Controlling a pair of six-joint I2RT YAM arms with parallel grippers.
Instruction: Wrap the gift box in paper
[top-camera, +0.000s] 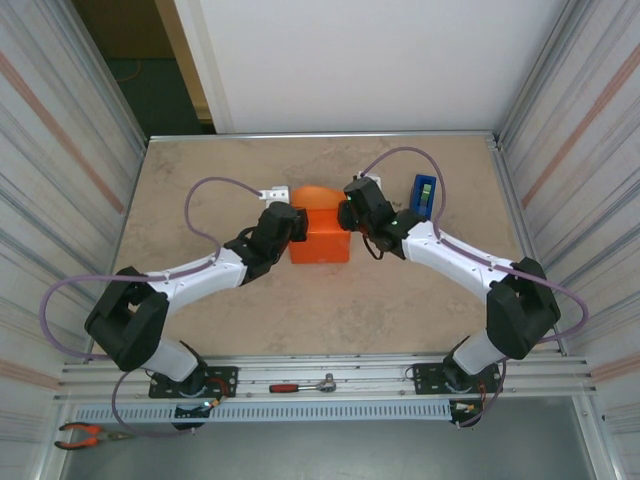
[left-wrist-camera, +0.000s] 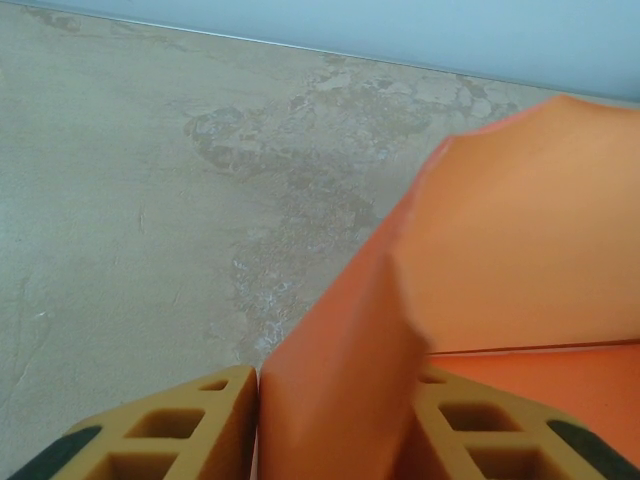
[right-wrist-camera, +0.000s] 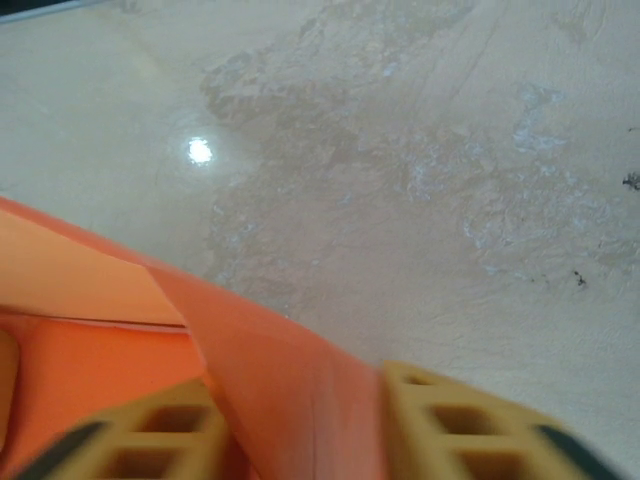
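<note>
Orange-wrapped gift box (top-camera: 320, 240) on the surface (top-camera: 200, 180); blue tape dispenser (top-camera: 424, 194) near its right. The left pincer (left-wrist-camera: 335, 385) straddles a paper flap (left-wrist-camera: 520, 230); the right pincer (right-wrist-camera: 300, 390) straddles one, grip unclear.

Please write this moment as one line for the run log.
left gripper: part open, paper between fingers | right gripper: paper between fingers, grip unclear | gift box: between both grippers

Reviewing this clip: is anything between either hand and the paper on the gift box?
Nothing visible does. The left hand has a fold of the paper between its fingers at the left end of the gift box, and the right hand straddles a flap at its right end. The blue tape dispenser stands off to the right.
</note>
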